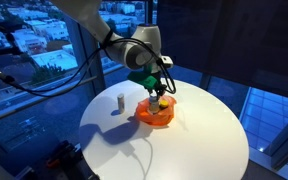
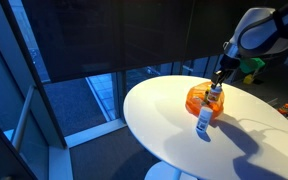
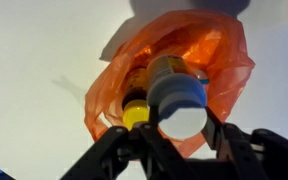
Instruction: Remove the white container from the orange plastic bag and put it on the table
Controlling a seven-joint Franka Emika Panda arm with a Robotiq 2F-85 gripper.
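**Reaching Into an Orange Bag on a Round Table**

Hanging low over a round white table [image 1: 194, 140], the Franka arm's gripper [image 1: 160, 94] sits at the mouth of the orange plastic bag [image 1: 156, 116]. In both exterior views the bag lies crumpled near the middle of the tabletop.

In the wrist view, the two dark fingers [image 3: 129, 150] stand on either side of the white container [image 3: 181, 105]. It is a rounded vessel whose pale, circular end faces the camera, and it is still in the open bag. The fingers look close against its sides, and they are most likely gripping it.

Just beside the container, also inside the bag, lies a yellow-capped bottle.

A small white bottle [image 2: 205, 120] stands upright on the table near the bag, not touching it.

Beyond the table, dark window glass [image 2: 94, 40] fills the background, and city buildings [image 1: 34, 40] show through it in blue light.
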